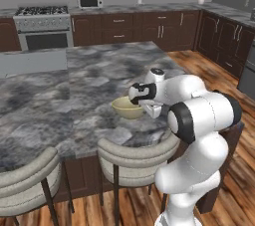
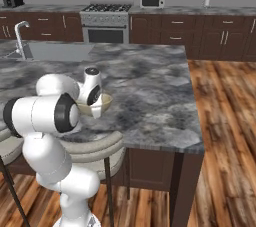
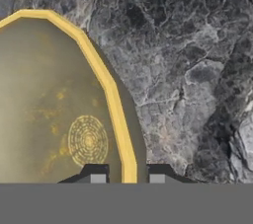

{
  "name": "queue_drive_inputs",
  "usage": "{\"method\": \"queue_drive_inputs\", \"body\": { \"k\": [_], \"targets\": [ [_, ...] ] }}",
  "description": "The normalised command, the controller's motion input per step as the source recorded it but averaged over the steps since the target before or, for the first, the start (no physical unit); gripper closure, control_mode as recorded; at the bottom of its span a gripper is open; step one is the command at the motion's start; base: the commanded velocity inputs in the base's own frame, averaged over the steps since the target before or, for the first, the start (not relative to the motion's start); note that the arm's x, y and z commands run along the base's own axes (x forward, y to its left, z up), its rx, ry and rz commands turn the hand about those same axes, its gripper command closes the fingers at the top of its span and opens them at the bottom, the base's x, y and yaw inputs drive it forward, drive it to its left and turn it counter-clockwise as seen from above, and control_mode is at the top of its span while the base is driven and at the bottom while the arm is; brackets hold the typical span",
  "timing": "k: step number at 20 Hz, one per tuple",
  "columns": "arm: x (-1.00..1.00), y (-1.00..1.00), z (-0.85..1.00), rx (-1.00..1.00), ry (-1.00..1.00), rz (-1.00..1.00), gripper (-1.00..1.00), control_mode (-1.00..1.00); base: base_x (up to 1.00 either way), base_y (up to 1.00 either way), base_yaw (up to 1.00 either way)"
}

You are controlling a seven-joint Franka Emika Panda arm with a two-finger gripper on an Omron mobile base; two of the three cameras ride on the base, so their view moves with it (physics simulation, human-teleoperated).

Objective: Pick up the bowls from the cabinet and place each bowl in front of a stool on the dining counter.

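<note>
1. The olive-tan bowl has a yellowish rim and stands upright on the marbled grey-and-black tabletop.
2. In the hand view it lies at 9 o'clock, a pale ring pattern inside.
3. It stands near the tabletop's front edge.

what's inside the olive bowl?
Olive bowl looks empty: bare interior with a faint ring pattern at the bottom. The tool straddles the rim, hiding that sliver.

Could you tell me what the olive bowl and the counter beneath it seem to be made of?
The olive-tan bowl looks like glazed ceramic: a smooth matte body, a yellow rim and a faint ringed mark at its centre, though coated metal or plastic cannot be ruled out. The dining counter looks like polished marbled stone, grey with black veining.
</note>
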Motion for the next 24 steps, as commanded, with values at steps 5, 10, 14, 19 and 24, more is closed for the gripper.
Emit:
{"method": "queue_drive_inputs", "body": {
  "k": [5,10,14,19,24],
  "targets": [
    [0.26,0.0,-0.62,0.0,0.0,0.0,1.0,-1.0,0.0,0.0,0.0],
    [0.05,0.0,-0.1,0.0,0.01,0.0,-1.0,-1.0,0.0,0.0,0.0],
    [-0.02,0.0,0.13,0.0,0.0,0.0,-1.0,-1.0,0.0,0.0,0.0],
    [-0.12,-0.01,0.79,0.0,0.0,0.01,-1.0,-1.0,0.0,0.0,0.0],
    [-0.71,-0.08,0.79,0.0,0.0,0.03,-1.0,-1.0,0.0,0.0,0.0]
  ]
}}
